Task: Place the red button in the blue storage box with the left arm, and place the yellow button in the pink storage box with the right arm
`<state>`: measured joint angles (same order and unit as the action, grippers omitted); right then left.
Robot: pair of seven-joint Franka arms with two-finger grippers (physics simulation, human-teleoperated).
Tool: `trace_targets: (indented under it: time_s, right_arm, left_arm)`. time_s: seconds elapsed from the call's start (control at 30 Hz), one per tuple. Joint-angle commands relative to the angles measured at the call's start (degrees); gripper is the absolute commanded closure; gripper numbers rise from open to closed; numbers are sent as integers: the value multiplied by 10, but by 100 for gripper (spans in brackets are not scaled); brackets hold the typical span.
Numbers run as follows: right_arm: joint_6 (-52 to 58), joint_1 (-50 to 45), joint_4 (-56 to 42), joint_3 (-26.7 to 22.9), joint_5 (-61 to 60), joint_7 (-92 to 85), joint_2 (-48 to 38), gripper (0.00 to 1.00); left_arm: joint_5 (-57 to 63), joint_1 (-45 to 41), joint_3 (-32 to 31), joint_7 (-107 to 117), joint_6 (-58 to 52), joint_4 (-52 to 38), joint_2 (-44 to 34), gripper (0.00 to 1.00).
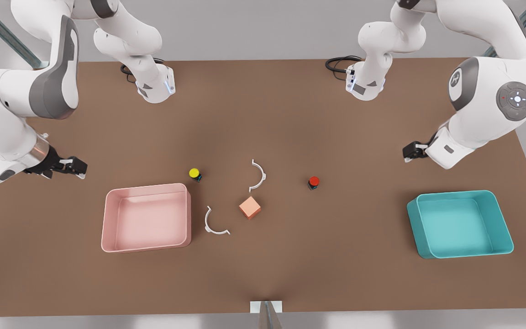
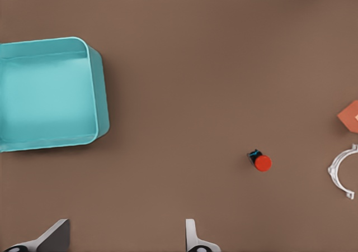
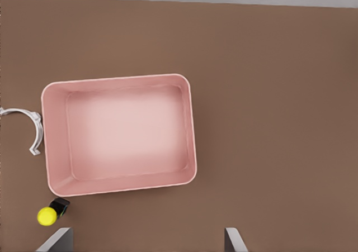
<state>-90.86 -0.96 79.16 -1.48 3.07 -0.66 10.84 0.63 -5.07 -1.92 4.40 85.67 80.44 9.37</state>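
The red button (image 1: 313, 182) (image 2: 262, 162) stands on the brown table right of centre in the front view. The blue storage box (image 1: 460, 224) (image 2: 50, 93) lies near the front view's right edge and has nothing in it. My left gripper (image 1: 412, 151) (image 2: 124, 242) hovers open above the table between them, holding nothing. The yellow button (image 1: 194, 173) (image 3: 47, 215) stands just behind the pink storage box (image 1: 146, 217) (image 3: 118, 133), which holds nothing. My right gripper (image 1: 74, 166) (image 3: 146, 243) hangs open at the front view's left, apart from both.
An orange cube (image 1: 249, 208) (image 2: 349, 116) sits mid-table. Two white half-rings lie near it, one (image 1: 258, 175) behind the cube and one (image 1: 215, 222) beside the pink box. Open table stretches between the red button and the blue box.
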Motion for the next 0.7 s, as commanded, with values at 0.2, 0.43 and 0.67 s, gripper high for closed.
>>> trace_targets:
  time_s: [0.2, 0.43, 0.67]
  right_arm:
    - [4, -4, 5, 2, -5, -7, 43, 0]
    - [-5, 3, 3, 2, -4, -7, 71, 0]
    - [-64, 2, 3, 30, -68, -5, 130, 0]
  left_arm:
    - [-11, -169, -11, -41, 103, 77, 67, 0]
    - [-9, -204, -10, -33, 458, 328, 61, 0]
    - [-12, -224, -11, -9, 593, 343, 141, 0]
